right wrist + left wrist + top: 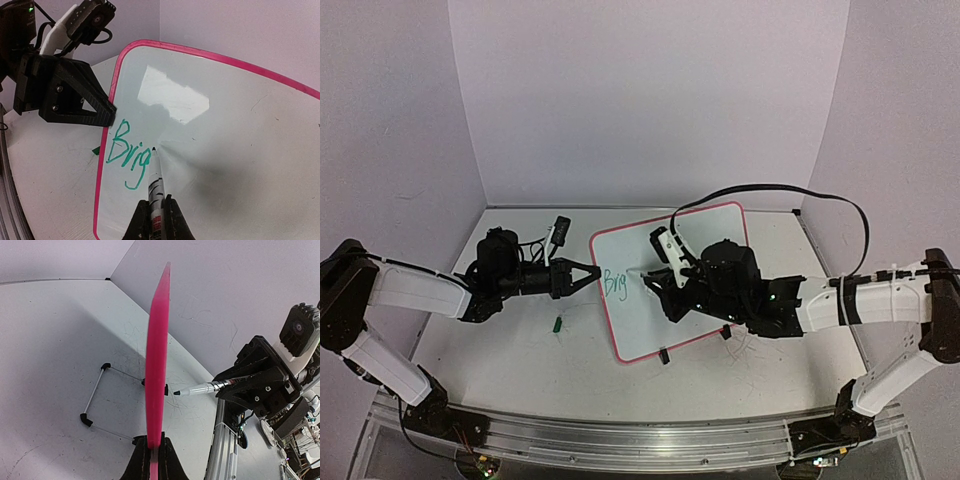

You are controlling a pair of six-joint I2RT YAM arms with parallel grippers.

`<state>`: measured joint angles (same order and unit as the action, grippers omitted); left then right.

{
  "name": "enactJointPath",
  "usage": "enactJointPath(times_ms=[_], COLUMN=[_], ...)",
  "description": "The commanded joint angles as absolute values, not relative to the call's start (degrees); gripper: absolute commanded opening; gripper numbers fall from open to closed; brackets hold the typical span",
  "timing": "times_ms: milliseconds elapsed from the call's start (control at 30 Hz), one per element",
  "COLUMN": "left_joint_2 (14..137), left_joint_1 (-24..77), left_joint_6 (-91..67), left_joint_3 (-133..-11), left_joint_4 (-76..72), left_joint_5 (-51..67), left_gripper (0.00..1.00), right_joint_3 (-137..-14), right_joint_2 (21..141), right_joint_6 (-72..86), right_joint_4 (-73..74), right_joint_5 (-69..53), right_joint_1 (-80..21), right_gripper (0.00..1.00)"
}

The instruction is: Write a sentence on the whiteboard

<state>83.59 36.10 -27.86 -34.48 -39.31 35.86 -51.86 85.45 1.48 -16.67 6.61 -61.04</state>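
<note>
The whiteboard (pixel 705 232), white with a pink frame, stands tilted at mid-table. It shows edge-on in the left wrist view (pixel 157 350) and face-on in the right wrist view (pixel 235 150). Of the sentence, only green "Brig" (pixel 615 284) is written near the left edge, also in the right wrist view (pixel 127 150). My left gripper (pixel 592 272) is shut on the board's left edge (pixel 155 445). My right gripper (pixel 665 290) is shut on a marker (pixel 155 180). The marker's tip is just right of the "g"; I cannot tell whether it touches the board.
A small green cap (pixel 557 323) lies on the table left of the board. A black-and-white camera (pixel 558 232) sits on the left arm. The board's wire stand (pixel 95 390) rests behind it. A black cable (pixel 770 190) arcs over the right arm. Walls enclose three sides.
</note>
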Motion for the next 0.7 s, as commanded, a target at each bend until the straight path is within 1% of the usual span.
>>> enactJointPath(times_ms=[0, 667], left_joint_2=[82.17, 83.05], left_joint_1=[36.13, 36.17], left_joint_6=[-26.87, -26.74], left_joint_3=[-35.91, -36.37], left_joint_4=[-40.52, -40.36], left_joint_5=[35.77, 36.38], left_gripper=[0.00, 0.00], right_joint_3=[-53.44, -55.51], right_joint_2=[85.08, 87.37], right_joint_6=[0.88, 1.17], right_joint_4=[-18.19, -18.54], right_joint_5=[7.39, 8.90], right_joint_1=[-60.84, -60.73], right_gripper=[0.00, 0.00])
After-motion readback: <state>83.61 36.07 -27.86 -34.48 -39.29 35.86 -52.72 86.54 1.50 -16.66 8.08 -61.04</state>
